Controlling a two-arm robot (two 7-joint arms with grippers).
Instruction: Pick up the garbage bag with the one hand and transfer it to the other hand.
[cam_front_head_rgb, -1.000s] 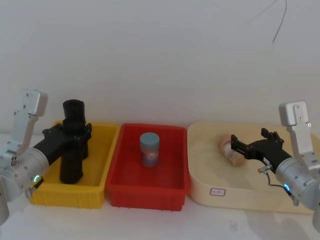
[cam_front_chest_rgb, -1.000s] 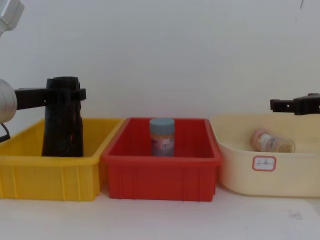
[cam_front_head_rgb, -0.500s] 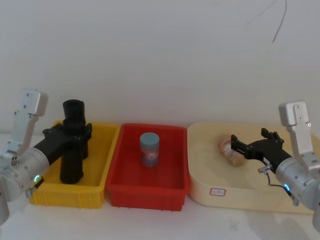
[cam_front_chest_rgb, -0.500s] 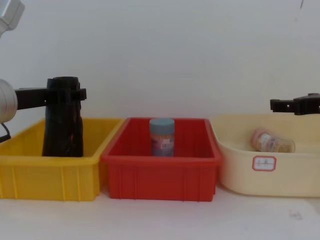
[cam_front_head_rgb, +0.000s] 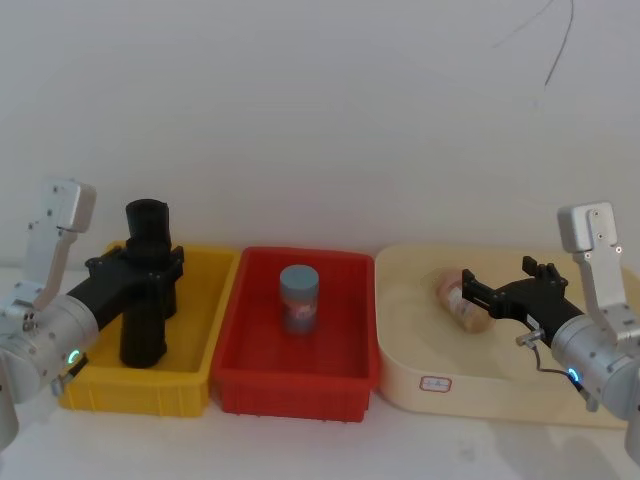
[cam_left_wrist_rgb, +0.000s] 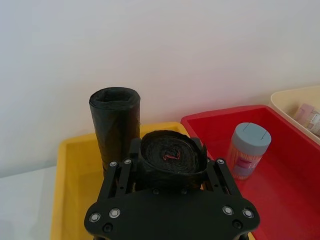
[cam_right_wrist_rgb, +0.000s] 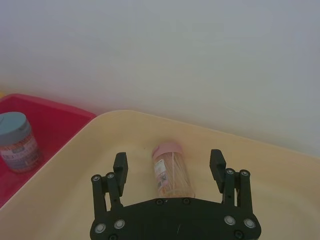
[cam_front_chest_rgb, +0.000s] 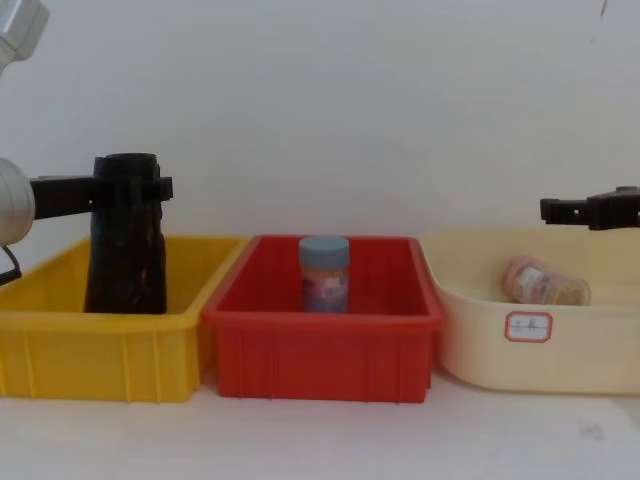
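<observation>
Nothing moved, second roll (cam_left_wrist_rgb: 115, 125) behind garbage bag (cam_left_wrist_rgb: 172, 156)

Base of garbage bag (cam_front_chest_rgb: 125, 270) — behind yellow bin (cam_front_chest_rgb: 100, 355) wall.

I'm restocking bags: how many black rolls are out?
2. The near roll stands in the yellow bin, gripped by the left claw; the far roll stands just behind it in the same bin.
</observation>
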